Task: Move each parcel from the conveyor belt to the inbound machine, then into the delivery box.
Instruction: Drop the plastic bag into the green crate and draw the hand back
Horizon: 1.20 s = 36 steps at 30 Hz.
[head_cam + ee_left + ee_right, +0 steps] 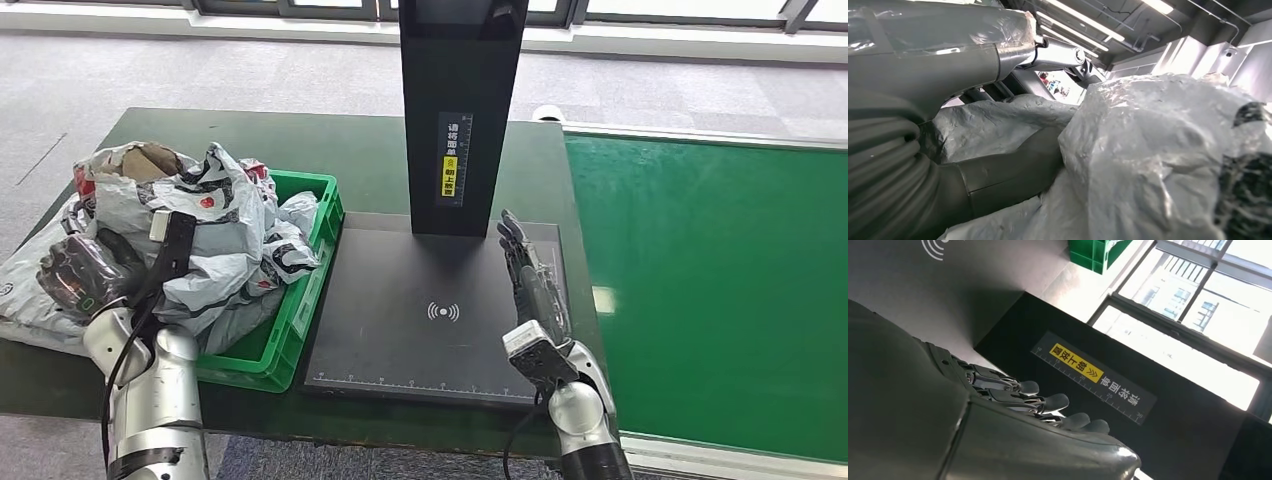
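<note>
I'm seeing the left hand [85, 272] at 9 o'clock, fingers curling into a grey plastic parcel [205, 235] heaped in the green delivery box [300, 290], gripping it. The right hand [530, 275] is hovering at 4 o'clock over the black inbound machine [400, 330], fingers straight and apart, holding nothing. The green conveyor belt [710, 290] is lying at 3 o'clock.
</note>
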Each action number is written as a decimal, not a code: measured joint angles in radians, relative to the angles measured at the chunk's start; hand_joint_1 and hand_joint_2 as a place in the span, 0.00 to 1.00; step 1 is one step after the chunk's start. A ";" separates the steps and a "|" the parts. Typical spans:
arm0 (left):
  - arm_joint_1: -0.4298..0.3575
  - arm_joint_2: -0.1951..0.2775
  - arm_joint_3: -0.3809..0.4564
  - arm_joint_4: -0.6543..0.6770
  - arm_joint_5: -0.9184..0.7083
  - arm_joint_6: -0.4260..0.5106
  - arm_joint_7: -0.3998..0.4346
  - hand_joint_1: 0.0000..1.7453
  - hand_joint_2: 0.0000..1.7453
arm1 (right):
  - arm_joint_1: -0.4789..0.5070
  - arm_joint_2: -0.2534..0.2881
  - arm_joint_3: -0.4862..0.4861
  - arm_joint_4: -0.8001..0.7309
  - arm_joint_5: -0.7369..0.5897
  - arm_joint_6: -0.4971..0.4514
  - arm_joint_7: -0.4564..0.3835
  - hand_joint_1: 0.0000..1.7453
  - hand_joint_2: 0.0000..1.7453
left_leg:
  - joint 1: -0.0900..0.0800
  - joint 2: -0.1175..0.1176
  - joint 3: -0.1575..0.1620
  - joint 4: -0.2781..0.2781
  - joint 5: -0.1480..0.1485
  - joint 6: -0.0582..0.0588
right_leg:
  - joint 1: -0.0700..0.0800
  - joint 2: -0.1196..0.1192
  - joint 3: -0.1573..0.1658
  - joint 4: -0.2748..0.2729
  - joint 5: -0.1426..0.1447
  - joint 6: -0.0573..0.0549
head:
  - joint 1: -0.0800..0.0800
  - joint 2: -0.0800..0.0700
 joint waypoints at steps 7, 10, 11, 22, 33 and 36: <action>-0.004 0.001 -0.008 0.047 0.012 0.000 0.025 0.00 0.00 | 0.001 0.005 -0.008 -0.001 0.023 0.011 0.000 0.00 0.00 | 0.000 0.000 0.000 0.000 0.000 0.000 | 0.000 0.000 0.000 0.000 0.000 0.000 | 0.000 0.000; -0.004 0.001 -0.011 0.074 0.019 0.000 0.009 0.00 0.00 | 0.001 0.006 -0.009 -0.001 0.024 0.012 -0.001 0.00 0.00 | 0.000 0.000 0.000 0.000 0.000 0.000 | 0.000 0.000 0.000 0.000 0.000 0.000 | 0.000 0.000; -0.004 0.001 -0.012 0.081 0.022 0.000 0.006 0.00 0.00 | 0.001 0.006 -0.009 -0.001 0.024 0.012 -0.001 0.00 0.00 | 0.000 0.000 0.000 0.000 0.000 0.000 | 0.000 0.000 0.000 0.000 0.000 0.000 | 0.000 0.000; -0.004 0.001 -0.011 0.111 0.059 0.000 -0.046 0.00 0.00 | 0.001 0.008 -0.009 -0.001 0.023 0.012 -0.001 0.00 0.00 | 0.000 0.000 0.000 0.000 0.000 0.000 | 0.000 0.000 0.000 0.000 0.000 0.000 | 0.000 0.000; -0.052 -0.062 0.213 0.049 0.513 0.000 -0.661 0.00 0.00 | -0.006 0.008 -0.020 0.006 0.014 0.012 0.000 0.00 0.00 | 0.000 0.000 0.000 0.000 0.000 0.000 | 0.000 0.000 0.000 0.000 0.000 0.000 | 0.000 0.000; -0.049 -0.072 0.229 0.019 0.648 0.000 -0.677 0.00 0.00 | -0.013 0.009 -0.029 0.018 0.010 0.011 0.000 0.00 0.00 | 0.000 0.000 0.000 0.000 0.000 0.000 | 0.000 0.000 0.000 0.000 0.000 0.000 | 0.000 0.000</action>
